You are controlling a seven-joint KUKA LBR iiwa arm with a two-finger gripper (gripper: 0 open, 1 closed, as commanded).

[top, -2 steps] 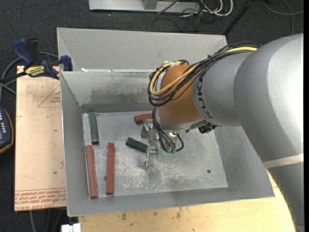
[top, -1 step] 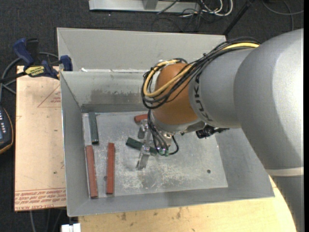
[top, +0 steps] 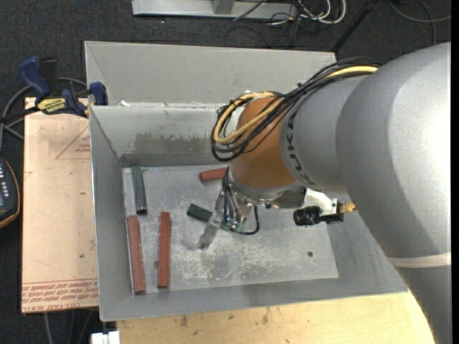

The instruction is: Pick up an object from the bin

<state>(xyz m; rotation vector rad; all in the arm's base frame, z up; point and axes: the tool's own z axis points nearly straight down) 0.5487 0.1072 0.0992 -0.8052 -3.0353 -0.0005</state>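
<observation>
My gripper (top: 206, 238) reaches down from under the orange wrist cover to the bin floor, a little left of the middle. A dark green bar (top: 198, 211) lies between its fingers, its ends showing on both sides of them. A short red-brown piece (top: 212, 175) lies farther back, partly hidden by the wrist. A long red-brown bar (top: 164, 249) lies on the floor to the gripper's left.
A second red-brown bar (top: 134, 254) lies along the left wall, with a grey-green bar (top: 137, 189) behind it. The arm and its cables cover the bin's right and back. Bare scuffed floor shows along the front.
</observation>
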